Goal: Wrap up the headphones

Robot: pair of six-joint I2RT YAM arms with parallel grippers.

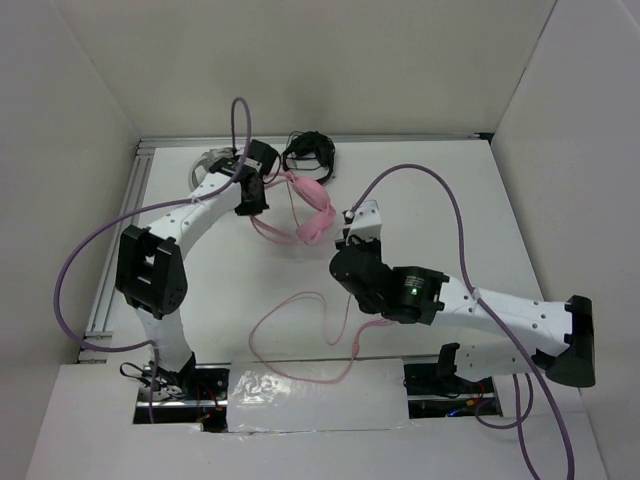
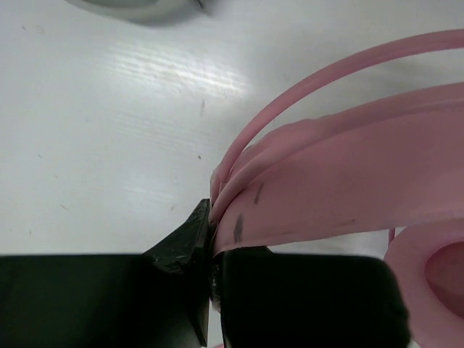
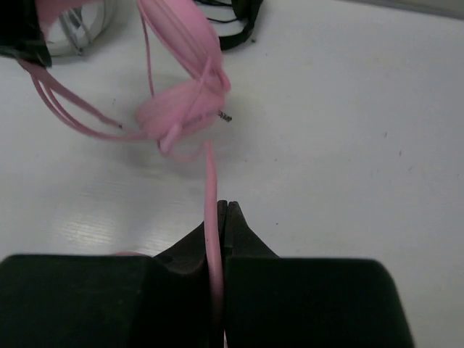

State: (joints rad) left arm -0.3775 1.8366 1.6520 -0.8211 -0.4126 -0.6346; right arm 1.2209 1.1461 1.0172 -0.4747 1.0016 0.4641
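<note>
The left gripper [image 2: 210, 239] is clamped on the smooth, flat plastic headband [image 2: 326, 196] of the pink headphones [image 1: 308, 212], apparently anchoring them at the far middle of the white table [image 1: 450, 220]. The right gripper [image 3: 222, 212] pinches the thin, rubbery cable [image 3: 211, 174] near a round padded earcup [image 3: 181, 109], likely to guide it for winding. The cable's slack lies in a loose loop toward the table's near edge.

Right gripper [image 3: 222, 209] pinched tight on the thin pink cable [image 3: 211, 170], which runs straight up from the fingertips to a round earcup of the pink headphones [image 3: 181, 109]. Thin pink headband strips sweep off toward the upper left. Beyond, on the white table [image 3: 348, 130]: black headphones [image 3: 243, 22] at the top edge, grey-white headphones [image 3: 83, 36] top left, both cut off.
</note>
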